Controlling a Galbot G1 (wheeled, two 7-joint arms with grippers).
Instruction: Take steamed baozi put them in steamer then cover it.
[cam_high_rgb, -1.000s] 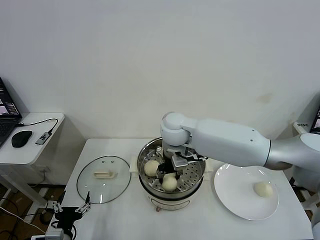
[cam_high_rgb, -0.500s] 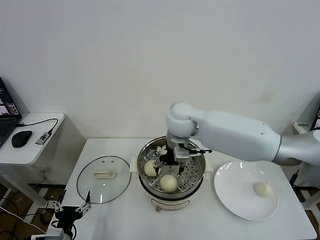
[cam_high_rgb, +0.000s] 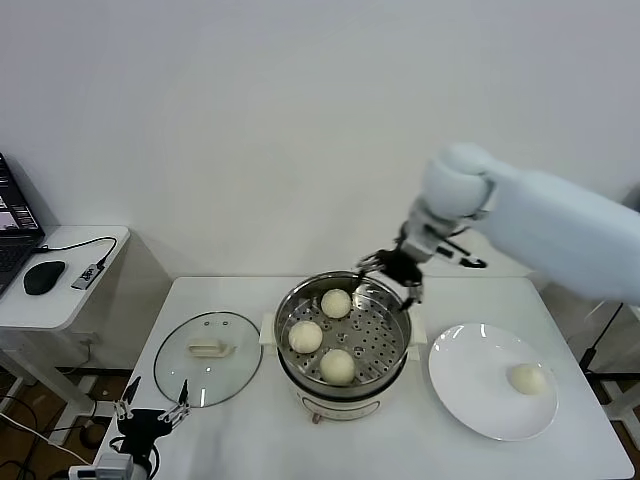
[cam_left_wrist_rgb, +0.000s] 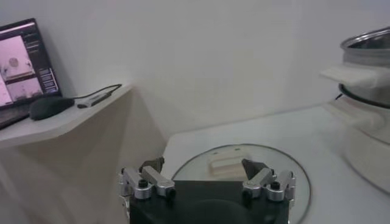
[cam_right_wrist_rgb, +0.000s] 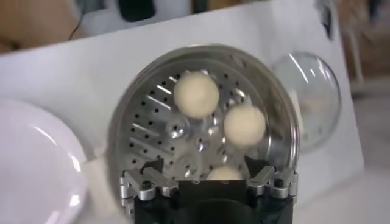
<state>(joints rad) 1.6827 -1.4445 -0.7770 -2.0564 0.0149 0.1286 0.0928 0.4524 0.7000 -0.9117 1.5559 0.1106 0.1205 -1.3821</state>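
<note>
The steamer (cam_high_rgb: 300, 378) stands at the table's middle with three baozi on its perforated tray: one far (cam_high_rgb: 336, 303), one left (cam_high_rgb: 305, 336), one near (cam_high_rgb: 338, 366). The fourth baozi (cam_high_rgb: 526, 378) lies on the white plate (cam_high_rgb: 470, 385) to the right. My right gripper (cam_high_rgb: 390, 272) is open and empty, raised above the steamer's far right rim. In the right wrist view it (cam_right_wrist_rgb: 204, 164) hovers over the steamer (cam_right_wrist_rgb: 125, 115) and its baozi (cam_right_wrist_rgb: 196, 94). The cover (cam_high_rgb: 207, 357) lies flat left of the steamer. My left gripper (cam_high_rgb: 150, 415) is open, low at the table's front left, facing the cover (cam_left_wrist_rgb: 237, 176).
A side table (cam_high_rgb: 60, 290) with a mouse and a laptop stands to the left, off the work table. The white wall runs behind the table. The steamer's side (cam_left_wrist_rgb: 368, 79) shows in the left wrist view.
My right gripper has let go of the third baozi on the near side of the tray, then risen out of the steamer and swung back to the right. The left arm has barely moved.
</note>
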